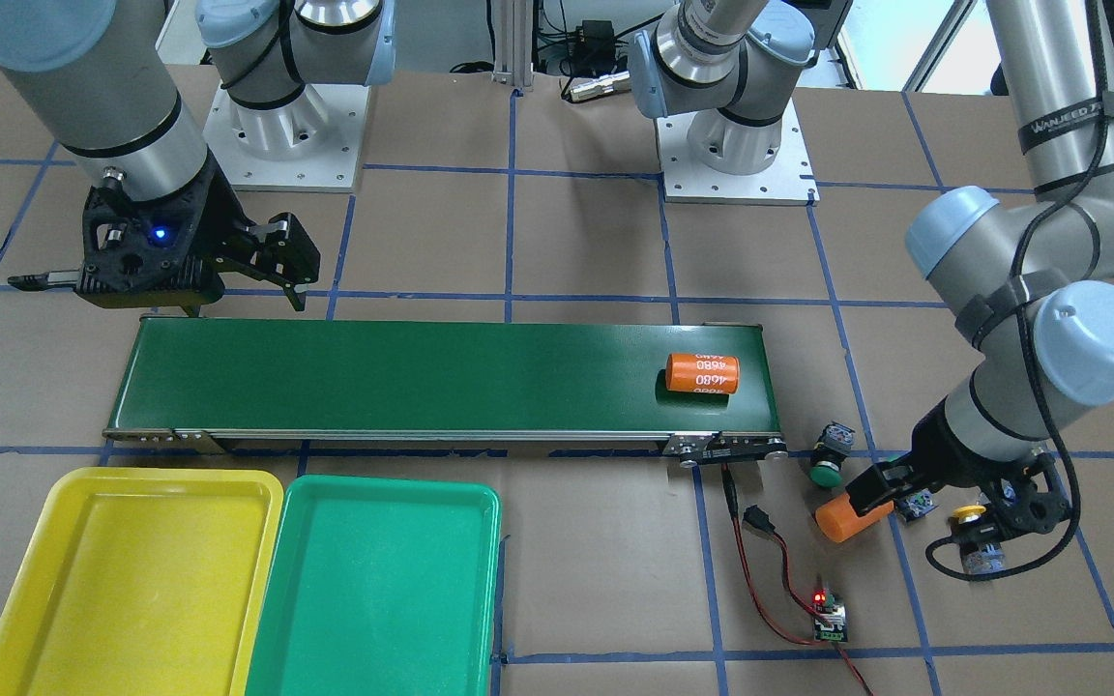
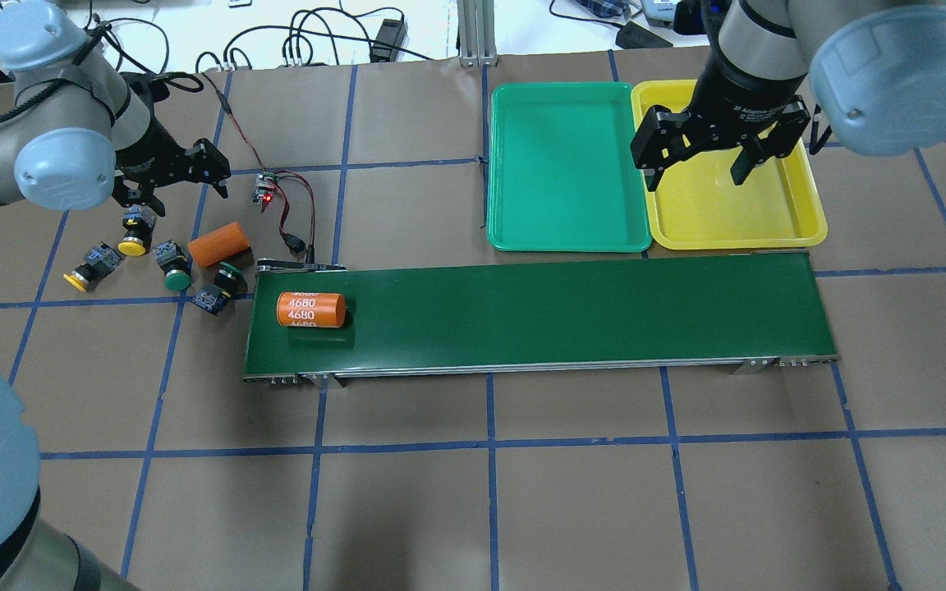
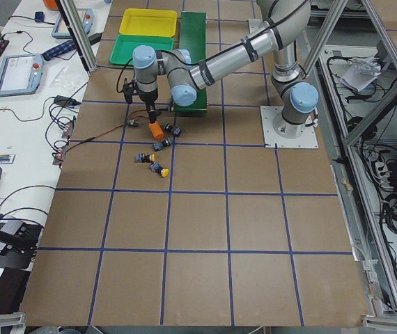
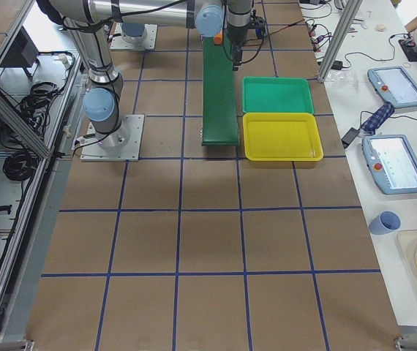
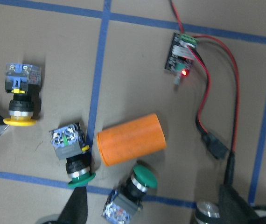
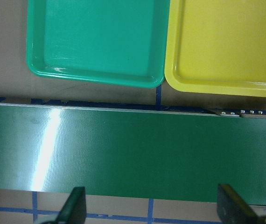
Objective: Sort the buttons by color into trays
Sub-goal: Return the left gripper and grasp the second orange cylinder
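Observation:
Several buttons lie on the table off the belt's end: two yellow-capped ones point(image 2: 135, 234) point(image 2: 83, 275) and two green-capped ones point(image 2: 173, 267) point(image 2: 222, 283). My left gripper point(image 2: 173, 185) hovers open above them with nothing between its fingers. In the left wrist view a yellow button point(image 5: 21, 100) and two green buttons point(image 5: 74, 154) point(image 5: 133, 186) lie around an orange cylinder point(image 5: 130, 140). The green tray point(image 2: 567, 164) and the yellow tray point(image 2: 736, 205) sit side by side beyond the belt, both bare. My right gripper point(image 2: 698, 168) hangs open over the belt.
A long dark-green conveyor belt point(image 2: 563, 316) crosses the middle, with an orange "4680" cylinder point(image 2: 311, 309) at its left end. A small controller board point(image 2: 266, 187) with red and black wires lies near the buttons. Blue tape lines mark the brown table.

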